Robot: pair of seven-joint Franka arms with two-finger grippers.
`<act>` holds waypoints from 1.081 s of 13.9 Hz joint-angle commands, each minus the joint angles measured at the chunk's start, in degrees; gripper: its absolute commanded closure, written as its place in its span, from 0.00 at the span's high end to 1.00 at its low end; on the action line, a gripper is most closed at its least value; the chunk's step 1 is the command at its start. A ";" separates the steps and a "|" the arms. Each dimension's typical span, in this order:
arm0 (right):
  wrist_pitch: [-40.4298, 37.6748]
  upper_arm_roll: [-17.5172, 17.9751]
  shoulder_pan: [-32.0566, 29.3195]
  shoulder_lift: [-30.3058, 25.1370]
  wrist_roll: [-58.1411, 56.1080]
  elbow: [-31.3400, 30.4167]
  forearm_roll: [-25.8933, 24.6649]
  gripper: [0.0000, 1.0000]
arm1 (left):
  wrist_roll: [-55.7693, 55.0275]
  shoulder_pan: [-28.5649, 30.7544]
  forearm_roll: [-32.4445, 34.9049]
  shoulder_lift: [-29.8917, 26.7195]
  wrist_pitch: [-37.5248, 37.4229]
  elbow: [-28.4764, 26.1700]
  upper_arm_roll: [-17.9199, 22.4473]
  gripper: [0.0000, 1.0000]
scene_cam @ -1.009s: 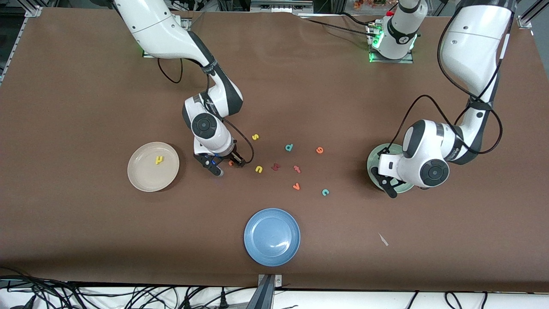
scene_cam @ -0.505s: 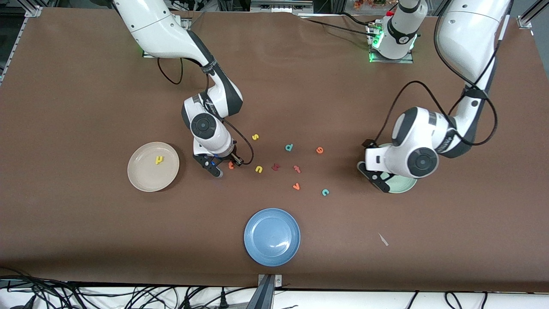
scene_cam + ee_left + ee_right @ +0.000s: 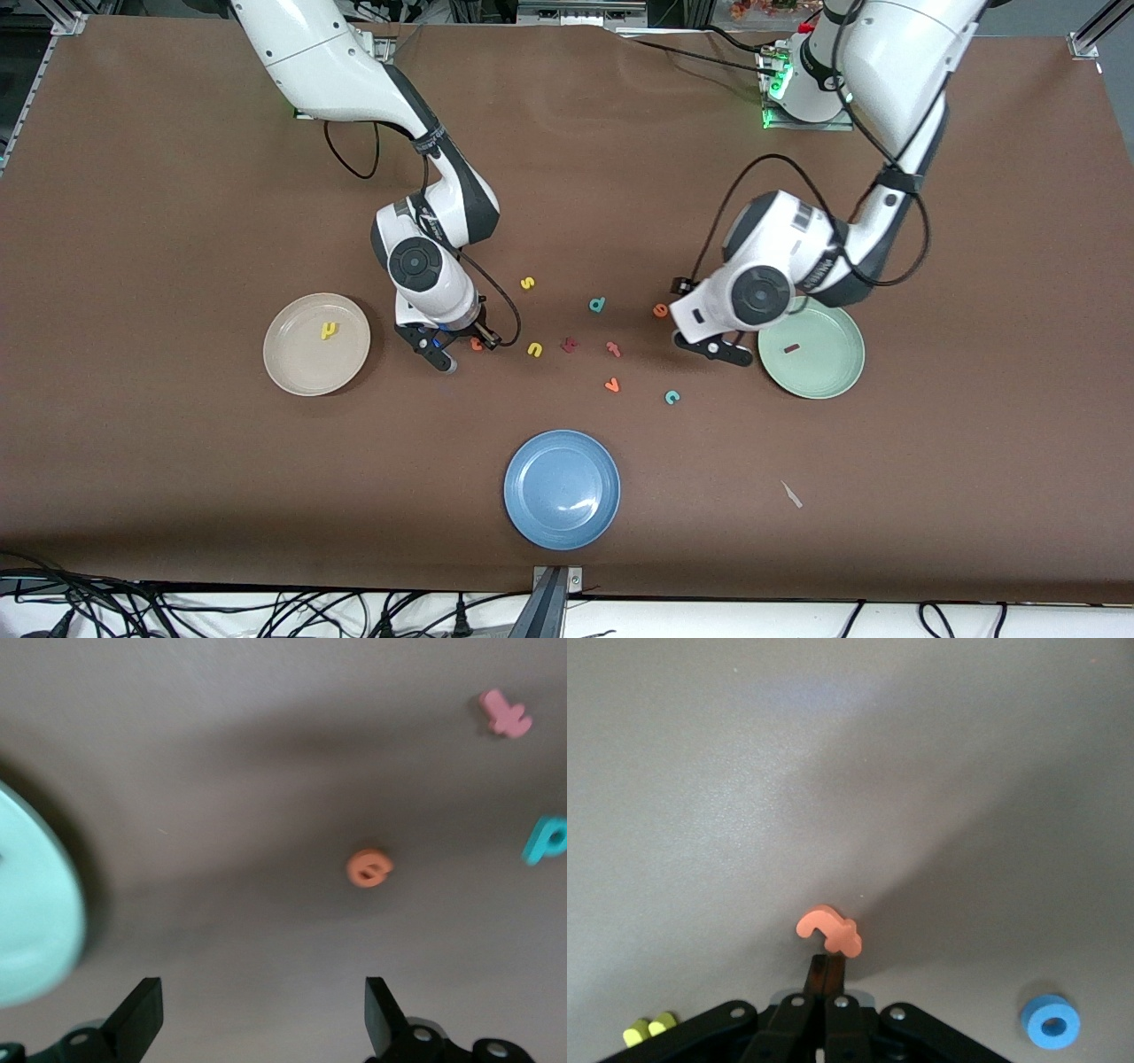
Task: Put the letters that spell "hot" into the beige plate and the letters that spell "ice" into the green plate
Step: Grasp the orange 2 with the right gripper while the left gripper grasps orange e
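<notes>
My right gripper (image 3: 462, 342) is shut on a small orange hooked letter (image 3: 829, 933) low over the table, beside the beige plate (image 3: 285, 372); I cannot tell if it is the t. The yellow h (image 3: 330, 330) lies in that plate. The blue o (image 3: 1051, 1022) lies on the table close by. My left gripper (image 3: 263, 1010) is open and empty, over the table between the orange e (image 3: 660, 310) and the green plate (image 3: 828, 385). The dark red i (image 3: 791, 348) lies in the green plate. The teal c (image 3: 672, 397) lies nearer the front camera.
Loose letters lie mid-table: yellow s (image 3: 527, 283), yellow u (image 3: 534, 349), teal d (image 3: 597, 305), a chunky dark red letter (image 3: 570, 344), and two more orange ones (image 3: 613, 348) (image 3: 611, 385). A blue plate (image 3: 562, 487) stands near the front edge.
The left arm swung off the green plate toward the table's middle, opening its gripper and uncovering the dark red i. The right gripper closed on the orange letter.
</notes>
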 commanded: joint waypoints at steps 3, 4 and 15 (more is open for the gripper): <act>-3.17 -0.14 -0.30 0.75 -1.46 2.32 -0.65 0.61 | -28.89 -5.57 1.13 3.67 8.80 -0.21 0.13 1.00; -3.17 -0.14 -0.38 0.75 -3.03 2.41 -0.92 0.70 | -31.55 -6.10 1.31 4.11 10.22 -0.39 0.13 1.00; -7.12 -0.14 -1.88 1.19 -27.38 3.38 -0.75 0.75 | -38.33 -2.50 -2.03 5.96 17.61 -2.76 0.22 0.58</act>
